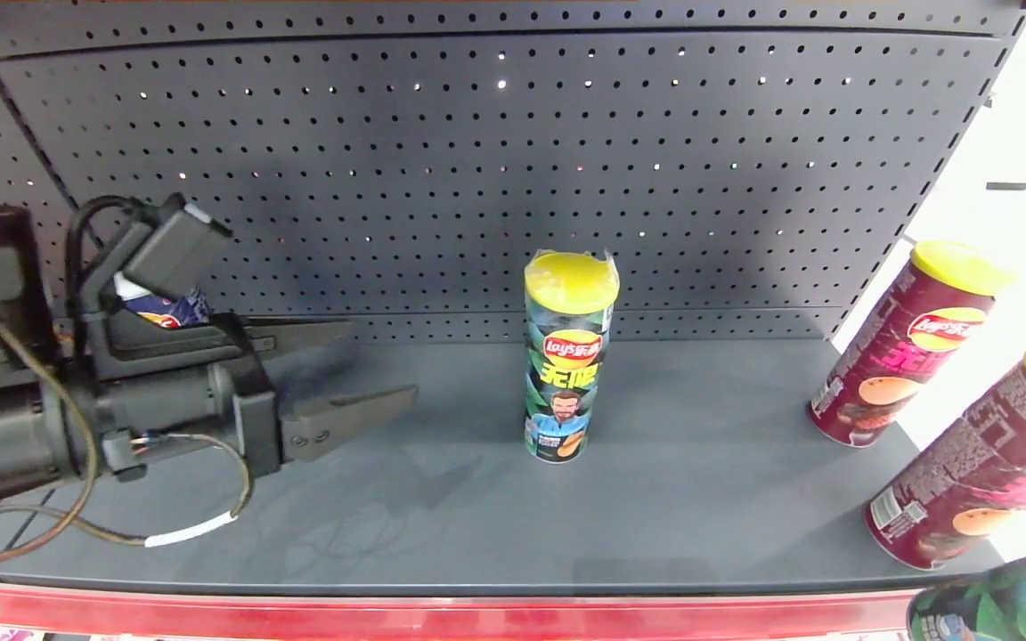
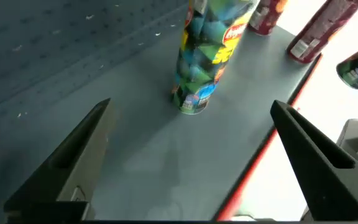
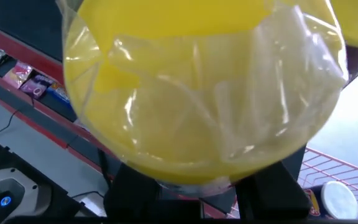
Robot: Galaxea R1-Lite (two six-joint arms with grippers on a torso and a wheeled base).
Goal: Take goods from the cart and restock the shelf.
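- Dark grey shop shelf (image 1: 700, 499) with a perforated back panel (image 1: 477, 178), seen from above.
- A green chip can (image 1: 569, 356) with a yellow lid stands upright mid-shelf, touching nothing.
- The left gripper (image 1: 379, 361) hovers over the shelf's left part, well apart from that can, fingers spread wide and empty.
- A rear maroon can (image 1: 905, 347) and a front maroon can (image 1: 985, 454) stand at the right end.
- The right gripper (image 3: 191, 202) is clamped on a second green can (image 1: 994, 605), off the shelf's front right corner.
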